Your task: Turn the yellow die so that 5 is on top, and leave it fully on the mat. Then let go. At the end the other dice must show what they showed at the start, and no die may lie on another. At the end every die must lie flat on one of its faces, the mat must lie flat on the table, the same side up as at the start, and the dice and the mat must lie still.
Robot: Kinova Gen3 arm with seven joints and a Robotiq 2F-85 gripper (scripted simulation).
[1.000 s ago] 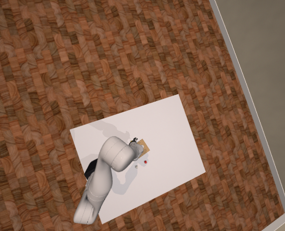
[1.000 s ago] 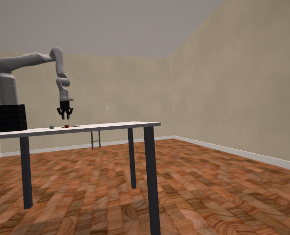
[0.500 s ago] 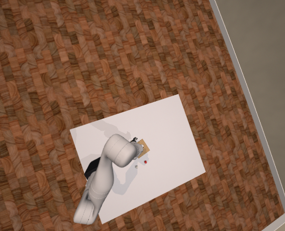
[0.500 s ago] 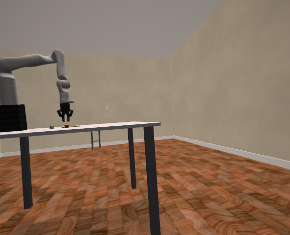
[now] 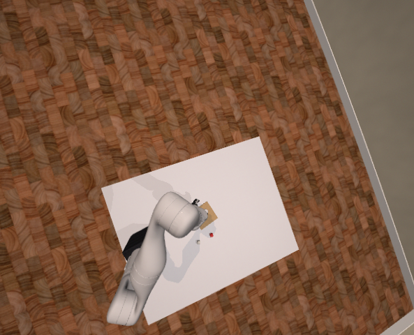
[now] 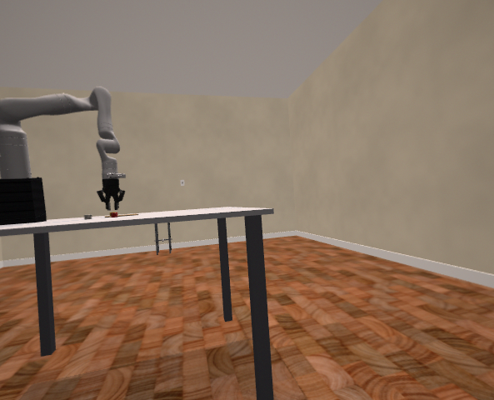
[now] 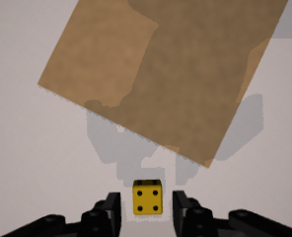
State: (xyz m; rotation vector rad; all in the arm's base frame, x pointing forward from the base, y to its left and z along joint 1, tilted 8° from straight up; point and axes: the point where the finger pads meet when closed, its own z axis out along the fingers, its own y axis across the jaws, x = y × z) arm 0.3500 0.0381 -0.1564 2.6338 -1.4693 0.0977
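The yellow die [image 7: 146, 197] lies on the white table top with 4 facing up, just off the near edge of the tan mat [image 7: 166, 74]. My gripper [image 7: 146, 206] is partly open, with one finger on each side of the die and a gap at each side. It touches nothing. In the side view the gripper [image 6: 111, 205] hangs straight down, a little above the table. In the overhead view the arm hides the yellow die and covers part of the mat [image 5: 209, 215].
A red die [image 5: 211, 234] and a pale grey die [image 5: 198, 241] lie on the table beside the mat, apart from each other. They also show in the side view: the red die [image 6: 114, 213] and the grey die [image 6: 87, 216]. The black robot base [image 6: 17, 200] stands at the table's left end.
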